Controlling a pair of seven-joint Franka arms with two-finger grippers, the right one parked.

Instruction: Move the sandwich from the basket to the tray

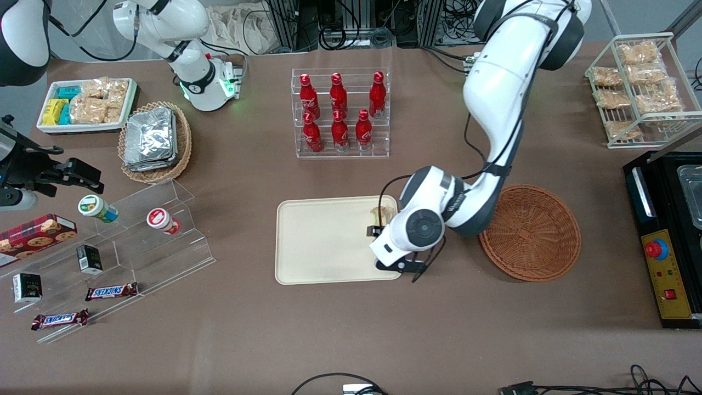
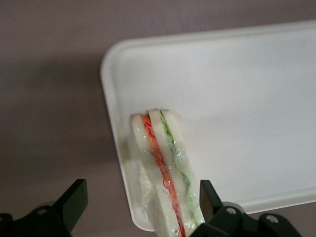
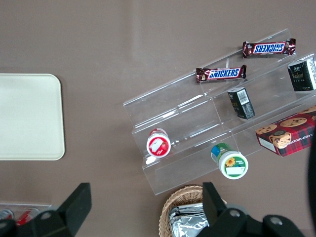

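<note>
1. The tool (image 2: 139,205) hangs low over the tray (image 1: 323,241), at the end nearest the basket (image 1: 531,231), its fingers (image 2: 74,197) spread wide and gripping nothing.
2. The sandwich (image 2: 165,173) stands on edge between them, touching 1 finger, resting on the tray just inside the rim.
3. Risk: standing on its narrow edge so close to the rim, the sandwich could topple onto the tabletop (image 1: 351,329) if a finger drags the wrap as the tool lifts.
4. The wrist view shows the open fingers and the red and green filling; the front view hides most of that under the arm but shows the basket empty.
</note>
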